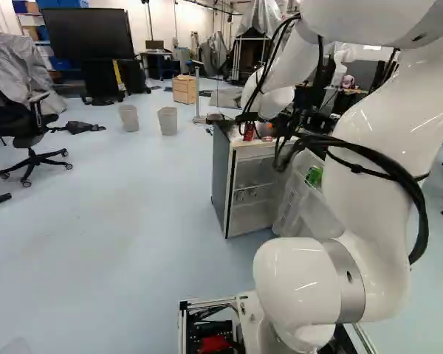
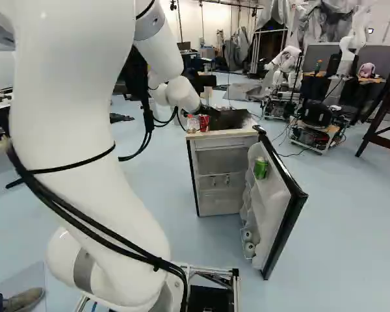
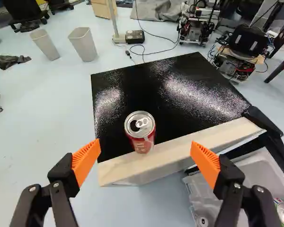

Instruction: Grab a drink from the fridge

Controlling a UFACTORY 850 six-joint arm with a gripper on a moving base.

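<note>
In the left base view the fridge (image 1: 221, 173) stands right of the middle, partly behind the arm (image 1: 369, 147), with its front open. A red can (image 1: 249, 131) is on its top, and a green can (image 1: 314, 175) shows in the door; two wastebaskets (image 1: 167, 121) stand on the floor well apart from the fridge. In the right base view the door (image 2: 287, 218) swings out toward the right. The green can sits on its upper shelf, and two pale cans (image 2: 249, 247) lie at the bottom; two small items inside the cabinet are too small to name. The claw (image 2: 201, 116) is at the fridge top by the red can, partly hidden. In the wrist view the claw is released, its orange pads (image 3: 86, 160) spread wide. The red can stands upright ahead of it, between the lines of the fingers and touching neither, close to the pale front edge (image 3: 165, 158) of the fridge top. The black surface (image 3: 165, 94) stretches beyond the can and to both sides, giving room around it. The open door lies beside one finger, with can ends showing in its bins.
</note>
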